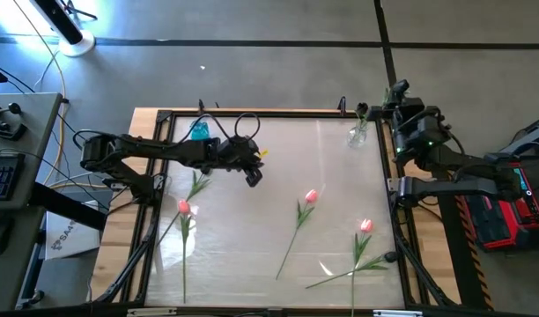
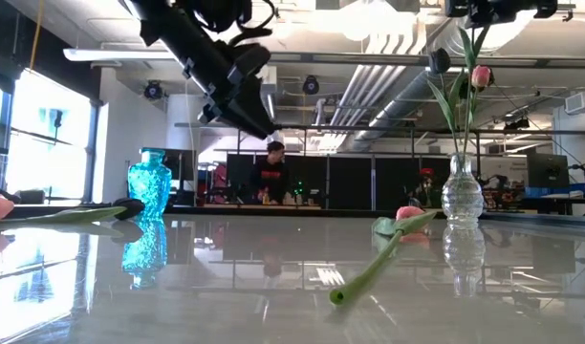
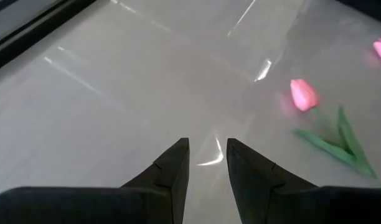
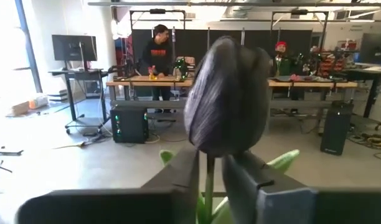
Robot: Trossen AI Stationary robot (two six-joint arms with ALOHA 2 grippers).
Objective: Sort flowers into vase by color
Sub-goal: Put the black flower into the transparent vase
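My left gripper (image 1: 254, 179) (image 3: 208, 146) hangs above the table's middle, narrowly open and empty, well clear of the surface in the low view (image 2: 259, 124). My right gripper (image 1: 395, 91) (image 4: 210, 158) is high over the far right corner, slightly open around a near-black tulip (image 4: 228, 93). Under it stands a clear vase (image 2: 462, 191) (image 1: 358, 134) with a pink tulip (image 2: 481, 75) and a dark bud (image 2: 439, 60) rising from it. Three pink tulips (image 1: 310, 197) (image 1: 365, 225) (image 1: 183, 207) and a dark one (image 2: 130, 204) lie flat on the table. A blue vase (image 1: 199, 130) stands at the far edge. My right gripper has the near-black tulip's stem (image 4: 209, 171) loose between its two fingers, just under the bud. The fingers come at it level and lie across the stem. The bud stands upright above them, with green leaves (image 4: 284, 160) below. The stem's lower end is hidden.
A raised frame (image 1: 252, 113) runs round the glossy table. Free room lies between the lying tulips at the middle. Beyond the far edge the room holds desks and people (image 4: 158, 50).
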